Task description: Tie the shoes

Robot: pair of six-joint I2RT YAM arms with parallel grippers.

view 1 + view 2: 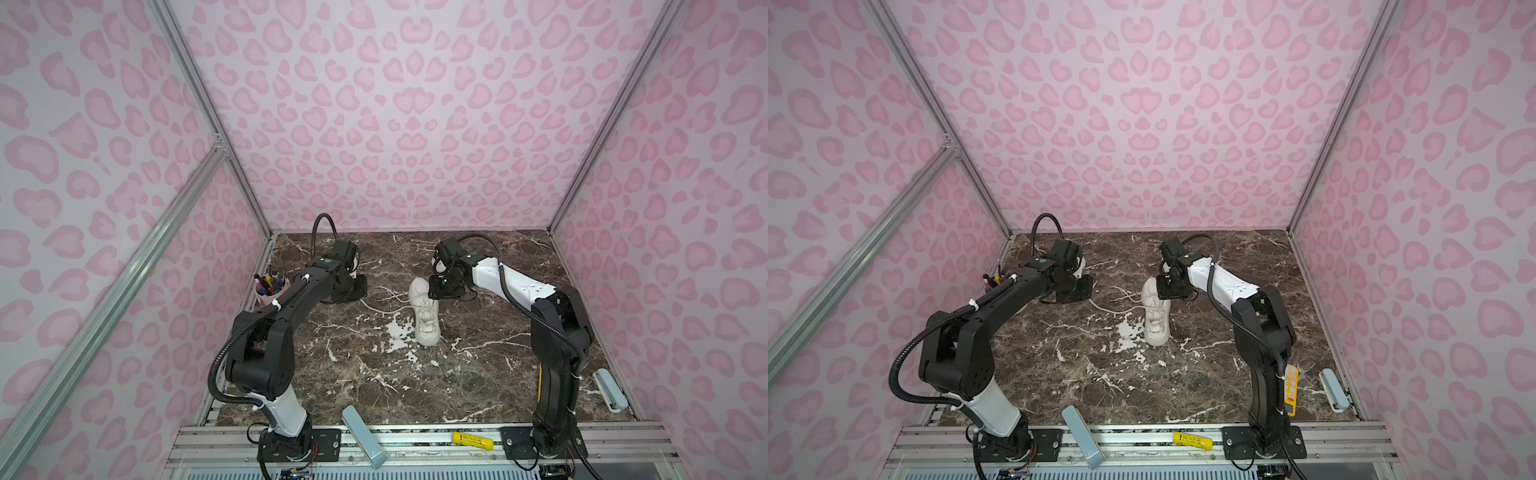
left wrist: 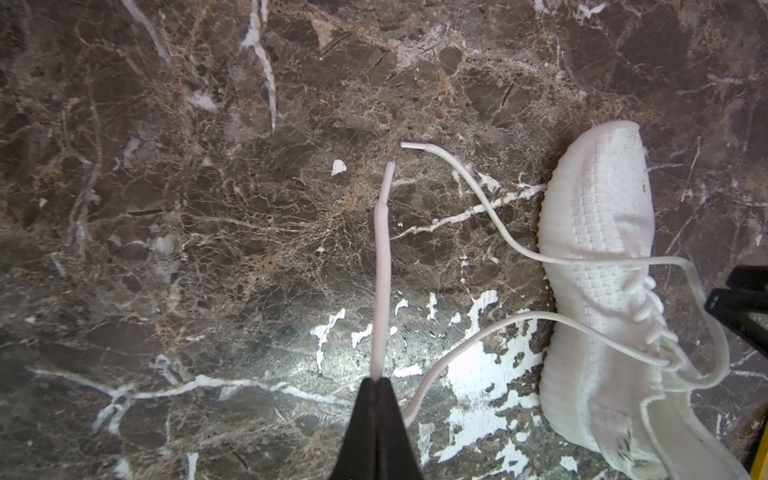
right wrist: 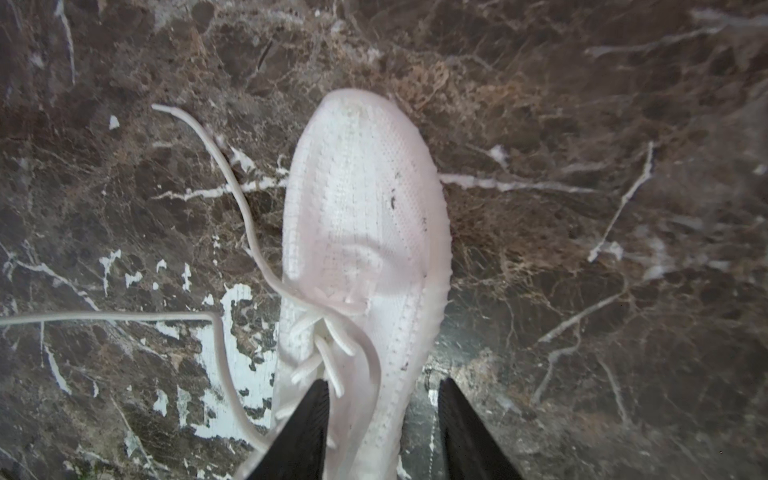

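The white shoe (image 1: 424, 320) (image 1: 1156, 322) lies mid-table on its sole, laces untied. In the left wrist view my left gripper (image 2: 376, 381) is shut on one lace (image 2: 381, 266) close to its end, and the end sticks out past the fingertips. That lace runs back to the shoe (image 2: 598, 232). The other lace end (image 2: 415, 146) lies loose on the marble. My right gripper (image 3: 382, 399) stands open over the shoe (image 3: 361, 199). One finger is above the laced part and the other above the table beside the sole. In both top views it hovers at the shoe's far end (image 1: 434, 293).
A cup of pens (image 1: 271, 286) stands by the left wall near my left arm. A pale blue bar (image 1: 363, 436) and a yellow object (image 1: 473, 440) lie on the front rail. A pale blue device (image 1: 609, 390) sits at the right edge. Pink patterned walls close in three sides.
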